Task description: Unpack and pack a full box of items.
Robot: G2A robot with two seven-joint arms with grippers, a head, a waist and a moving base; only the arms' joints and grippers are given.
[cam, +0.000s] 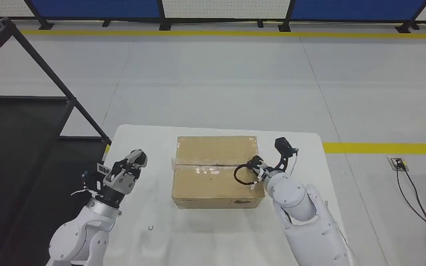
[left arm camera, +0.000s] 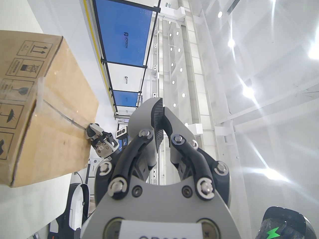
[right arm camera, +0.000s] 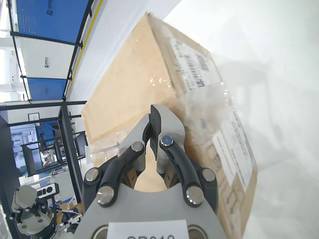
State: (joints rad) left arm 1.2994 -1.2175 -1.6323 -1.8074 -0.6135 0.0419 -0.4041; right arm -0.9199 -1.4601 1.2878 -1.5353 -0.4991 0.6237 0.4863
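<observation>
- Nearest the table's (cam: 219,229) near edge: a small dark ring (cam: 151,229) lying alone on the white top, well apart from the box.
- Left gripper (cam: 135,158) (left arm camera: 159,115): over the left part of the table, near the box's left end but clear of it. Its fingers are closed pad to pad with nothing between them (the left wrist view has them pointing up towards the ceiling).
- Right gripper (cam: 255,162) (right arm camera: 154,123) (left arm camera: 91,129): at the upper right edge of the box, where the taped seam ends. Its fingers are pressed together, and nothing can be made out between the pads.
- Cardboard box (cam: 210,169) (left arm camera: 62,88) (right arm camera: 129,75): at the middle of the table, long side running left to right, flaps down.
- Clear tape (cam: 213,165) (right arm camera: 206,95): running along the top seam and wrinkled over the right end.
- Printed label (right arm camera: 234,145): on the right end of the box.
- Handling symbols (left arm camera: 22,68): on the left end (the face towards the left gripper).
- Black frame (cam: 66,106): beside the table's far left corner.
- Yellow floor line (cam: 200,32): far across the pale floor, with blue panels (cam: 93,8) just behind it.
</observation>
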